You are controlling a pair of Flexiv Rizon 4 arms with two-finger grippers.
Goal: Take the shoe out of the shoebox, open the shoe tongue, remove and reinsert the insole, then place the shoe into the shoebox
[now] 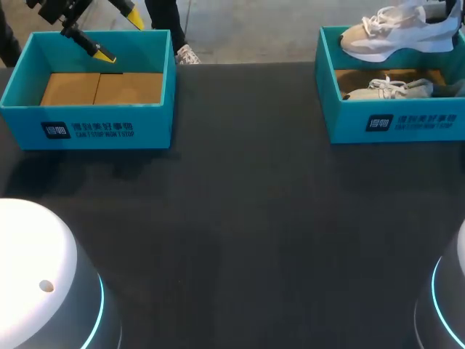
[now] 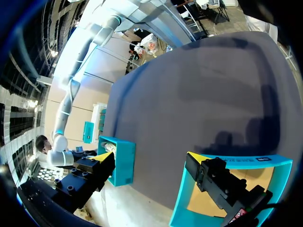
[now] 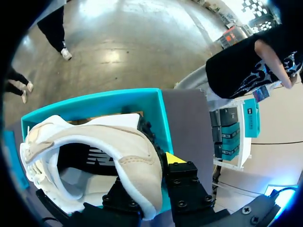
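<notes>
My right gripper (image 3: 152, 172) is shut on the heel collar of a white and beige shoe (image 3: 94, 151), with one finger inside the collar and one outside. In the head view that shoe (image 1: 396, 33) hangs above the back of the teal shoebox (image 1: 396, 123) at the right, toe pointing left. A second, similar shoe (image 1: 389, 89) lies inside that box. My left gripper (image 1: 120, 36) hovers open over the other teal box (image 1: 87, 123) at the left, which shows only a cardboard floor. In the left wrist view the open gripper (image 2: 149, 158) has nothing between its fingers.
Dark table (image 1: 240, 218) spreads between the two boxes and toward the front. Two white robot bases (image 1: 43, 283) sit at the front corners. A person stands just beyond the right box (image 3: 118, 99), not touching it.
</notes>
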